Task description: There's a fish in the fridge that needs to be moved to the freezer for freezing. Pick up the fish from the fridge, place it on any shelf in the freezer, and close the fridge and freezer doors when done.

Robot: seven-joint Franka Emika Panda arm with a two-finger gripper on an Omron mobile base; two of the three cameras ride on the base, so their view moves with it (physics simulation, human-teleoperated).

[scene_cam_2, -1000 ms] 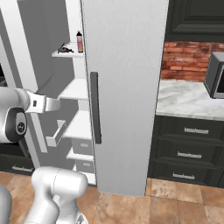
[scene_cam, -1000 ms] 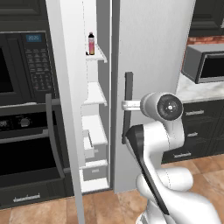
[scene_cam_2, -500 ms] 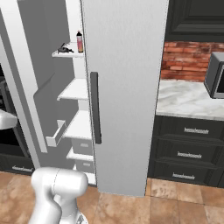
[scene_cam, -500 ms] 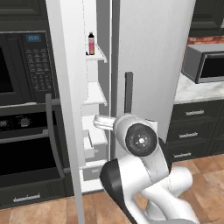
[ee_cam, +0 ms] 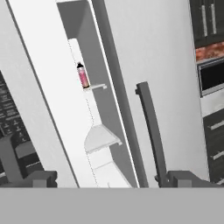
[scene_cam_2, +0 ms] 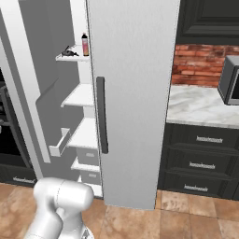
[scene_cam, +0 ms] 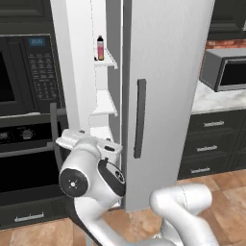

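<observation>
Both dark fingertips [ee_cam: 35,178] are standing far apart at the bottom of the hand view, one at each lower corner, gripping nothing; the gripper [ee_cam: 111,179] is pointing at the narrow open compartment of the pale grey unit. Between the tips, white shelves [ee_cam: 101,138] of the freezer [scene_cam: 103,103] are showing, stacked one above another, with a red-pink bottle [ee_cam: 82,75] with a dark cap standing on the top one. Just right of that gap, the wide plain door [ee_cam: 148,70] is sitting closed, its dark bar handle [ee_cam: 151,127] running upright beside the right fingertip.

From the left base view the white arm [scene_cam: 91,173] is bending low in front of the unit, its wrist lying at the level of the lower freezer shelves and just left of the wide door's handle [scene_cam: 140,118]. The bottle [scene_cam: 100,47] is standing on the top shelf there.

In the right base view a small dark thing, the fish [scene_cam_2: 67,52], is lying on that same top freezer shelf, just left of the bottle [scene_cam_2: 85,44]. The narrow freezer door [scene_cam_2: 28,79] is swinging open to the left, with a door bin [scene_cam_2: 59,142] on its inner face. Small drawers [scene_cam_2: 88,155] are sitting under the lower shelves. A black wall oven [scene_cam: 26,125] is standing left of the unit, and a marble counter [scene_cam_2: 200,105] with a microwave [scene_cam: 226,69] is lying to the right.
</observation>
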